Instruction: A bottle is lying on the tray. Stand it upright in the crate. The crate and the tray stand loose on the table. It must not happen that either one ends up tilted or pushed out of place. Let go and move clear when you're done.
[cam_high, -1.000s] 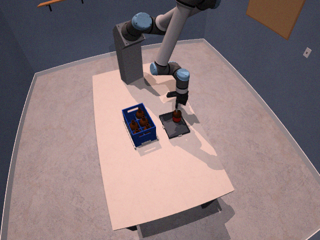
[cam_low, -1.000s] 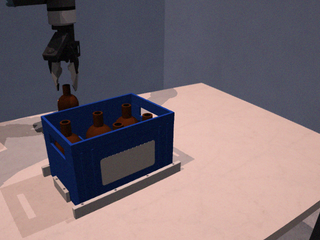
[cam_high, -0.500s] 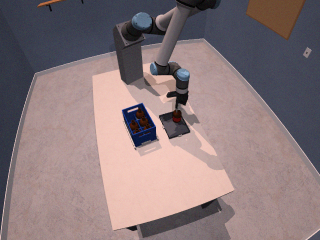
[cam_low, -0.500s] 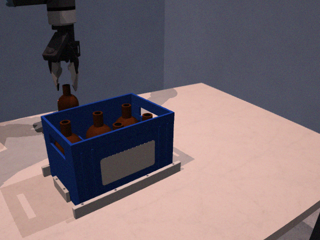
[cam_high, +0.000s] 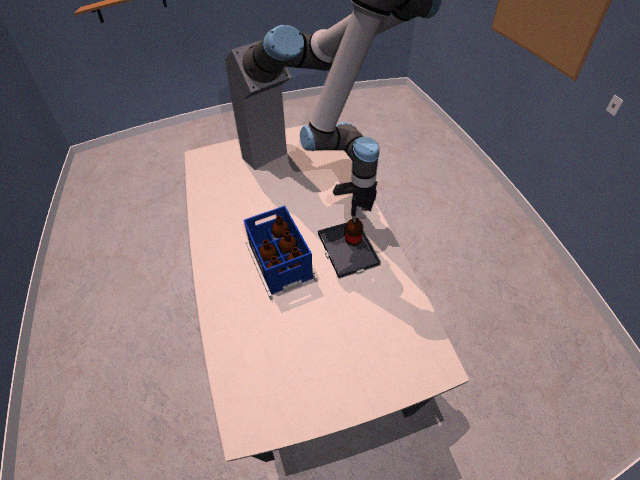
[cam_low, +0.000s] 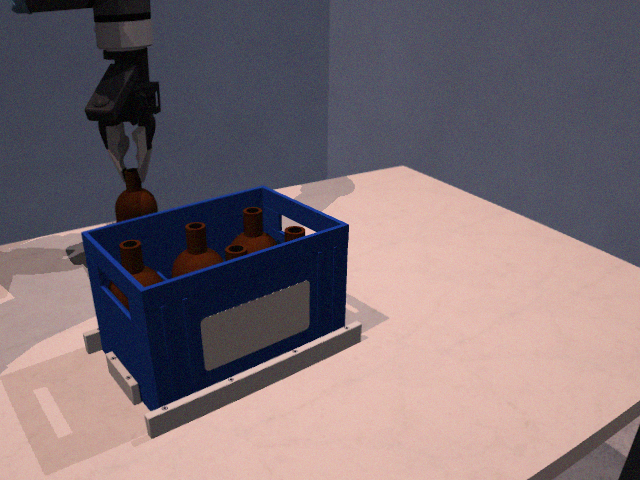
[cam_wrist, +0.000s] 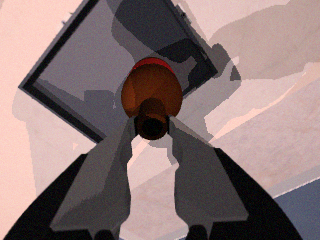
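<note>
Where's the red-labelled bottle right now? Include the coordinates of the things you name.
Top view: the bottle (cam_high: 353, 232) (cam_low: 135, 204) (cam_wrist: 152, 92) stands upright on the tray (cam_high: 345, 269) (cam_wrist: 60, 118), right of the crate (cam_high: 287, 276) (cam_low: 248, 330), neck in the claw (cam_high: 354, 218) (cam_low: 132, 178) (cam_wrist: 152, 117).

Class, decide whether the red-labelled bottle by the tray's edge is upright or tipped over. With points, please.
Upright: the bottle (cam_high: 353, 232) (cam_low: 135, 205) (cam_wrist: 151, 90) has its neck on top, mouth facing upward, red label below.

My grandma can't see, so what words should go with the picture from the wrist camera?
The gripper pinches the neck of a brown bottle with a red band. Behind the bottle is a dark, square-cornered tray on a pale table.
</note>
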